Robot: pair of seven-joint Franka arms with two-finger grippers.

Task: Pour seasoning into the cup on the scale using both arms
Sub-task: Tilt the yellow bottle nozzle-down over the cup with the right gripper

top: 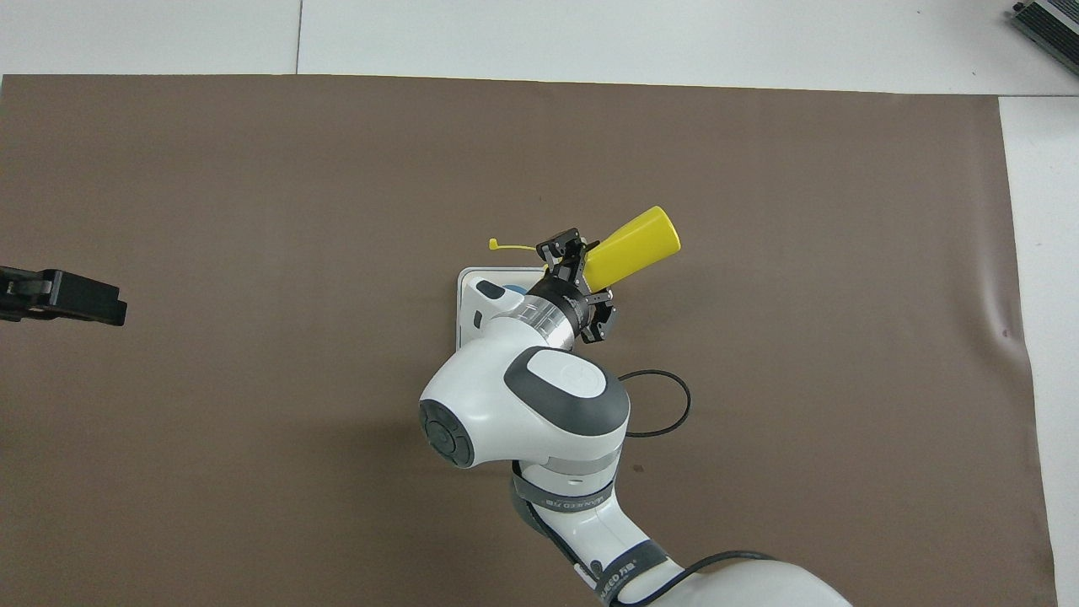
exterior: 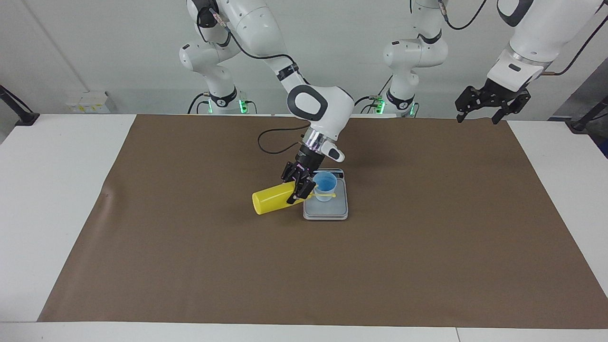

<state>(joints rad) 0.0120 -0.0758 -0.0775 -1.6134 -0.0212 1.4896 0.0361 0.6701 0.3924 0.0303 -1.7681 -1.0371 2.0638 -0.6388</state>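
Matt brown paper mat (exterior: 427,237); glossy yellow plastic btl (exterior: 268,200).

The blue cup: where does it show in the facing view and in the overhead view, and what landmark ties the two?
Facing view: the blue cup stands on the scale, mid-table.
Overhead view: only a blue sliver shows beside the right arm's wrist, which covers the rest.
Shared landmark: the yellow bottle, tipped toward the cup in the right gripper.

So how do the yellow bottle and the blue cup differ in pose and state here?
The yellow bottle is tipped almost flat in the shut right gripper; the blue cup stands upright and ungripped on the scale. The bottle is longer than the cup. The nozzle reaches past the cup.
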